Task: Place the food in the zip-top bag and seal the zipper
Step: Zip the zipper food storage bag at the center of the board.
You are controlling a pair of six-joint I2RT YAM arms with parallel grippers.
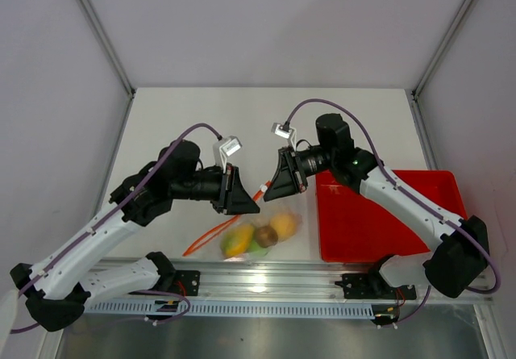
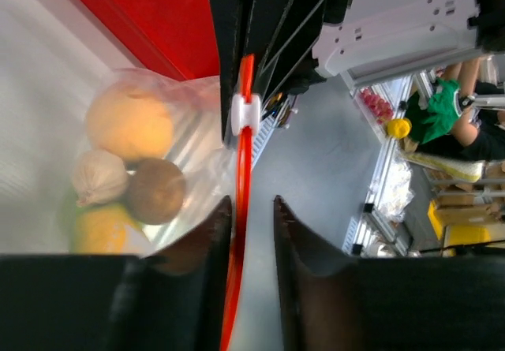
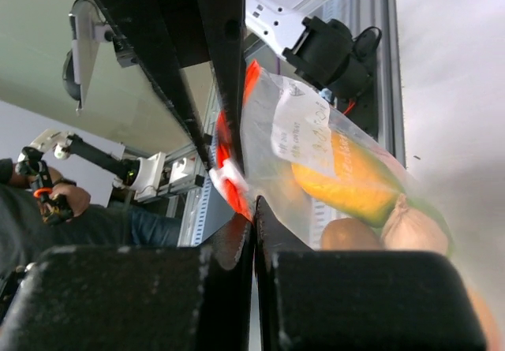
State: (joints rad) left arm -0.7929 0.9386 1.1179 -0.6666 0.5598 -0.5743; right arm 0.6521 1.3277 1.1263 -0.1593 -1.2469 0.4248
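One zip-top bag (image 2: 201, 98); one red tray (image 1: 387, 214); five fruits seen: mango (image 1: 236, 242), kiwi (image 1: 265, 235), orange (image 1: 284, 226), apple (image 1: 255, 248), beige piece (image 2: 100, 176).

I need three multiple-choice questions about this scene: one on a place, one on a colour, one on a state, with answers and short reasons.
1. Where are the toy fruits?
A. in a blue bowl
B. inside the zip-top bag
C. on the floor

2. What colour is the zipper?
A. blue
B. green
C. red-orange

3. How is the right gripper?
A. shut on the zip-top bag's edge
B. wide open
C. out of view

Answers:
1 B, they show through the clear plastic.
2 C, the left wrist view shows the strip red-orange.
3 A, its jaws meet on the bag's edge.
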